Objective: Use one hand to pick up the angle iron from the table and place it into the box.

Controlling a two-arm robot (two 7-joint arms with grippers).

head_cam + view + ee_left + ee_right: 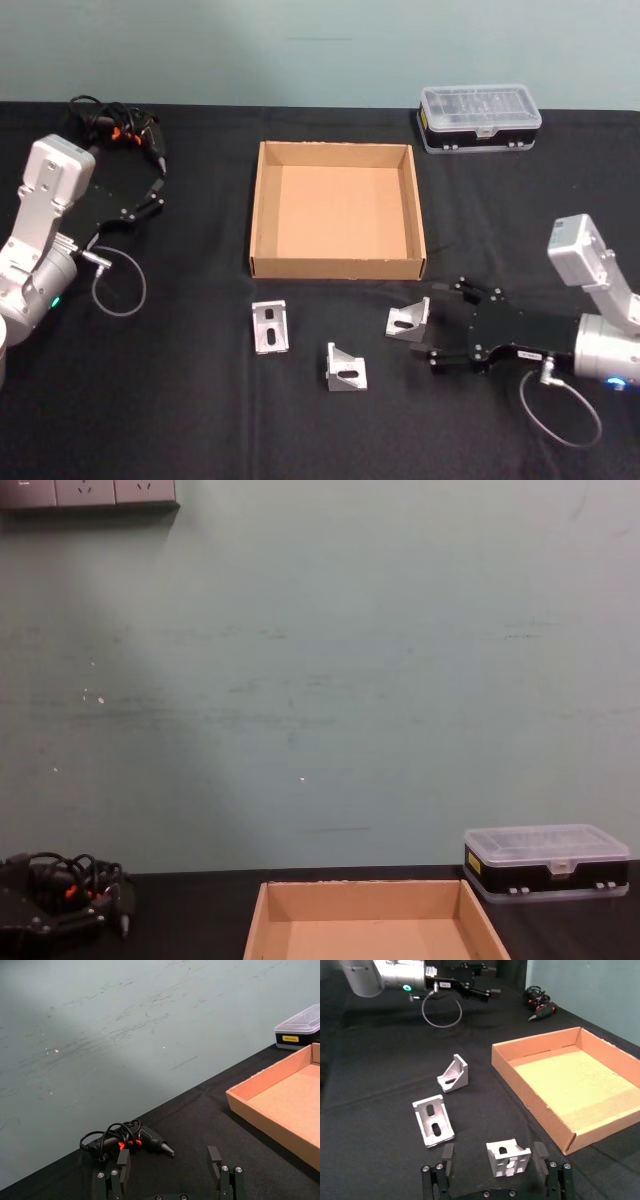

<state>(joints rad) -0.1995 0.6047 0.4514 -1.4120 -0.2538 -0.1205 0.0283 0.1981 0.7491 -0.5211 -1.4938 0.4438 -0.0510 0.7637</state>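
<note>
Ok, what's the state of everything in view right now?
Right end effector: open, straddling the right angle iron.
Left end effector: open, empty.
Right angle iron: on the table, not gripped.
Middle angle iron: on the table, free.
Left angle iron: on the table, free.
Cardboard box: open-topped, empty.
Clear-lidded case: shut.
Hot glue gun: lying down, cable bundled.

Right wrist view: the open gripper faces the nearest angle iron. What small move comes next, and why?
Probably ease the right gripper a little forward before closing. Its open fingers flank the nearest angle iron, yet from the head view their tips barely reach its near edge, so a grip now might be shallow. The left gripper is parked at the table's left.
</note>
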